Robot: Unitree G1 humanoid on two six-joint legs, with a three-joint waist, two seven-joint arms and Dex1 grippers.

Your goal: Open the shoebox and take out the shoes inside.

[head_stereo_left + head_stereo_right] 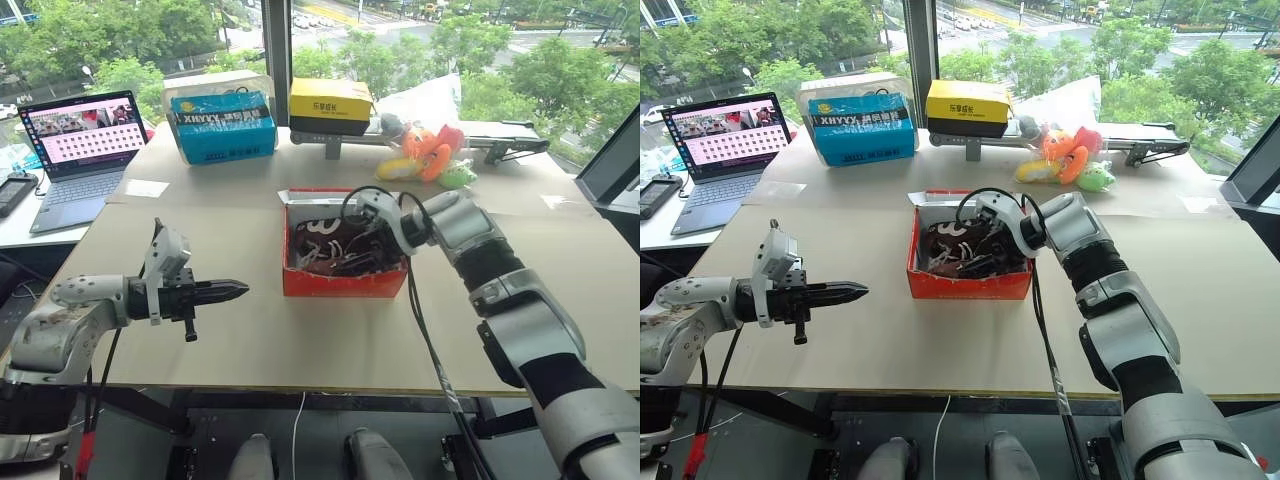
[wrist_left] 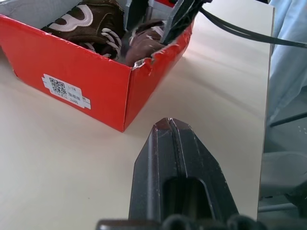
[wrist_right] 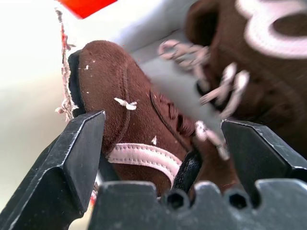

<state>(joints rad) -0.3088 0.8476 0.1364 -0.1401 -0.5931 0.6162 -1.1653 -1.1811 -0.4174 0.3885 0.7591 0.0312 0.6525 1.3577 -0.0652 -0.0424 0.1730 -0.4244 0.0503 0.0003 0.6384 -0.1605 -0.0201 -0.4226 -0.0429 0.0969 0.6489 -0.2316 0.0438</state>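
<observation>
Right pincer (image 3: 163, 143) sits wide open over a brown shoe (image 3: 129, 120) in the shoebox (image 1: 340, 280), gripping nothing. If it pinches just laces, the shoe probably slips; left pincer (image 1: 235, 291) is shut and empty.

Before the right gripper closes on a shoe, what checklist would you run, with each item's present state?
1. Shoebox open, lid out of the way: ok.
2. Shoes in the box and reachable: ok, both lie inside.
3. Right gripper open: ok, its fingers stand wide apart.
4. A shoe between those fingers: ok, the near brown shoe sits in the gap, by the torn box wall.
5. Fingers clear of the box wall: cannot tell, one finger is close to the torn edge.
6. Left gripper out of the way: ok, shut and over the table left of the box, not touching it.
</observation>
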